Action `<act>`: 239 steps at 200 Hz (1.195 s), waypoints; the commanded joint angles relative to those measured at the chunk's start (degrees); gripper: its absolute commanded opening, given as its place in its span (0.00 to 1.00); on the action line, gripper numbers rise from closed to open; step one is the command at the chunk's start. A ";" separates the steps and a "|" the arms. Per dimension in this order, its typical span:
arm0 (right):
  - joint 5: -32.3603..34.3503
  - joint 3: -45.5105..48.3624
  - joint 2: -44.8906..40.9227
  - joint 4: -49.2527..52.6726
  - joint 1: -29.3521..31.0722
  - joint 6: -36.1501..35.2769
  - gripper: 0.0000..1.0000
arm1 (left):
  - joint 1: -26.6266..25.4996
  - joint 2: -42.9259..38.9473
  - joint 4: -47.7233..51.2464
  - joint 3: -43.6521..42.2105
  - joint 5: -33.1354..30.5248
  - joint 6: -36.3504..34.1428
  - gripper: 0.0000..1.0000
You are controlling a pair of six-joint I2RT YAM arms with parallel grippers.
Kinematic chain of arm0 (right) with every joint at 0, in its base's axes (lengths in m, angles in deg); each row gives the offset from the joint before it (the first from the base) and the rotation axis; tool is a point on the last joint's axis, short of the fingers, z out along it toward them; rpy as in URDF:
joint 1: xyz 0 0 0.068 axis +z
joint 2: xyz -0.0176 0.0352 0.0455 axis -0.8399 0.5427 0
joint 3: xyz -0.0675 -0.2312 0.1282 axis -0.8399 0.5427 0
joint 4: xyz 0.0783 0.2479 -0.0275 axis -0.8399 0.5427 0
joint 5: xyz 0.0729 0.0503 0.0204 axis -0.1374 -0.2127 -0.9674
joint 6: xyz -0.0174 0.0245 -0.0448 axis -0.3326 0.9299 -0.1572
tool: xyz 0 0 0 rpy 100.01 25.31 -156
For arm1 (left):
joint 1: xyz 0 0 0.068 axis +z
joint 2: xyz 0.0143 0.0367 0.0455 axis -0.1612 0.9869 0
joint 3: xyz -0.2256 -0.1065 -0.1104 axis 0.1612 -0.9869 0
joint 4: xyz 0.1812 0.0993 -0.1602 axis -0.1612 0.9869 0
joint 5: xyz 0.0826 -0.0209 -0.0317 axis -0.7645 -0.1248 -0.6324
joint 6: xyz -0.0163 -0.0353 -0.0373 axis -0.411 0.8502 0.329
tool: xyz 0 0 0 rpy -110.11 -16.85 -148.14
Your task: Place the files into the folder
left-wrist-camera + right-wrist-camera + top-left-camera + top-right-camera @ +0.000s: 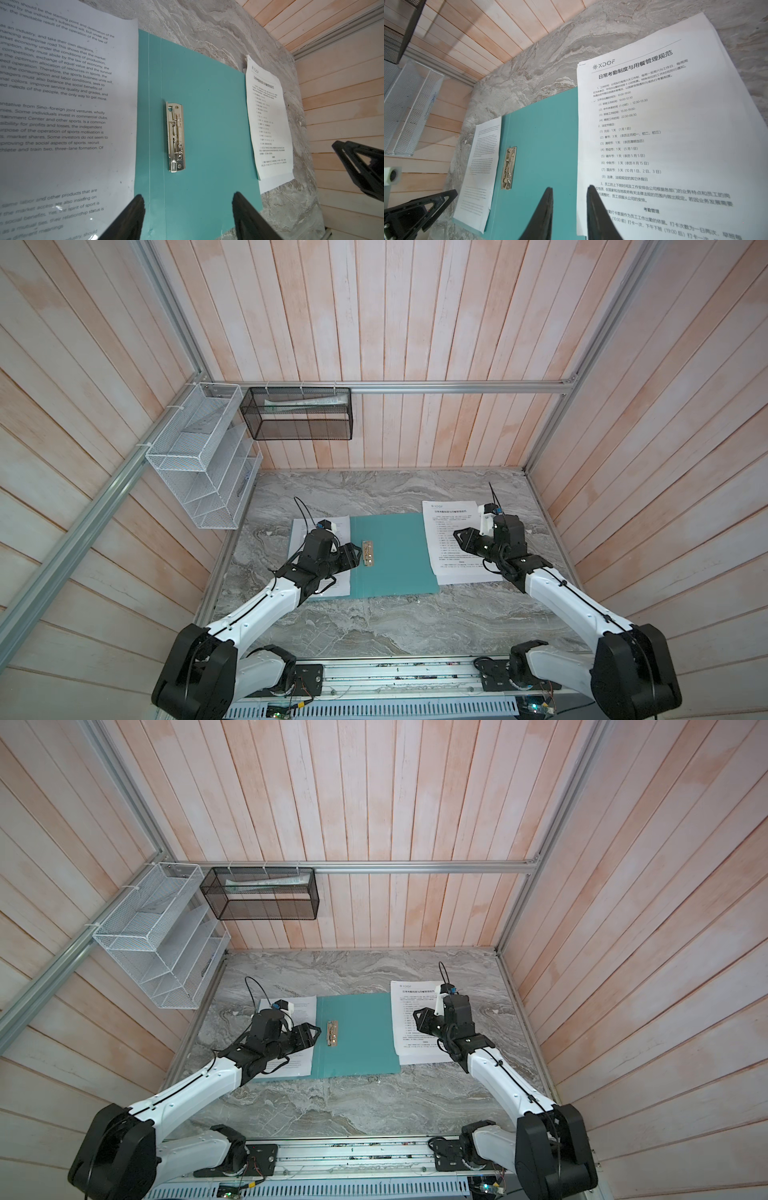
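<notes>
On the side wall, a white wire rack [199,472] is seen at 10 o'clock from the middle of the grey marble table [374,622]. A black mesh basket [299,414] is hung on the back wall at 11 o'clock.

A thin, flat teal-green folder [399,551] is laid open in the middle of the table. One white paper sheet [72,124] with black print is laid on the folder's left half, at 9 o'clock from the silver metal clip [368,552]. The left gripper [355,556] is held over this sheet's edge, just beside the clip. Its fingers are spread wide and nothing is held.

At 3 o'clock from the clip, a small pile of white paper sheets [444,526] with a heading is laid over the folder's right edge. The right gripper [456,541] is held above this pile. Its fingers are set close, with a narrow gap, and nothing is seen gripped.
</notes>
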 commanded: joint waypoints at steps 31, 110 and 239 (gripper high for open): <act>-1.84 -8.04 8.34 1.36 7.54 -1.35 0.24 | -0.18 -0.34 2.41 0.55 -4.32 -1.47 0.57; -3.41 -18.90 26.60 -2.97 24.15 3.00 0.16 | 0.22 -12.21 6.82 -12.05 -4.01 3.41 0.47; -6.79 -35.81 46.72 3.28 30.93 1.61 0.15 | 1.38 -8.45 -8.32 -22.78 -1.85 11.95 0.46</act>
